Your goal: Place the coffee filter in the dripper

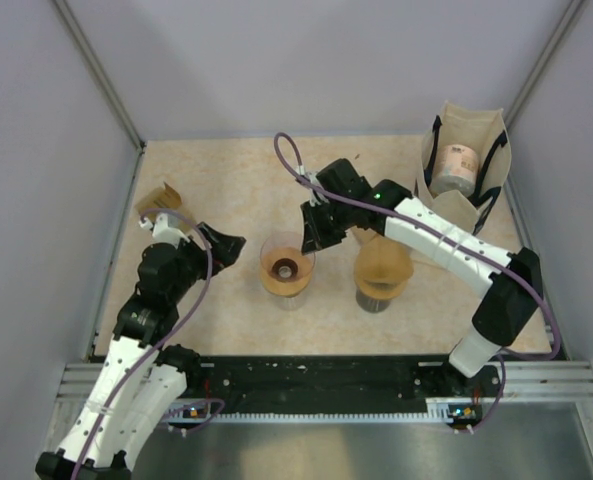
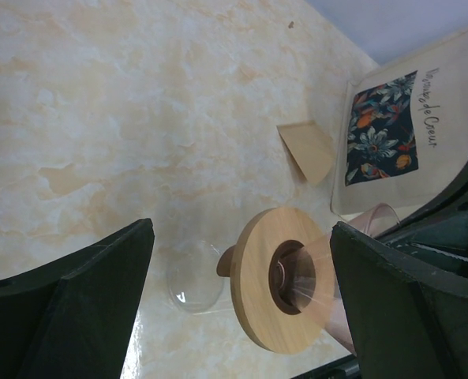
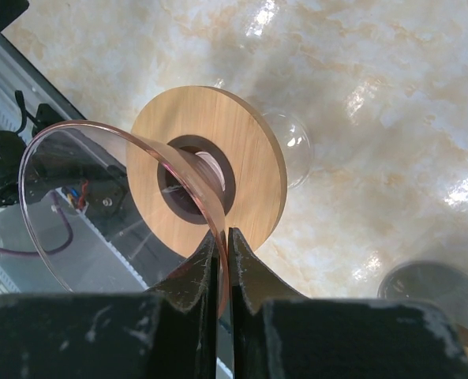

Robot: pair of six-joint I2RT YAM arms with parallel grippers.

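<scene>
At mid-table, with the right gripper clamped shut on the clear rim of the tilted dripper and the left gripper wide open and empty, stand it upright first, since the coffee filter lies apart near the bag.

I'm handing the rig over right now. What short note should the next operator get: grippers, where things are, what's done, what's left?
Left gripper: open, empty, just left of the dripper.
Right gripper: shut on the dripper's clear rim.
Paper filter: on the table near the bag.
Brown cone, possibly another filter, sits on a glass right of the dripper.
Done: dripper gripped.
Left: no filter is in the dripper yet; pick one up and seat it.
</scene>
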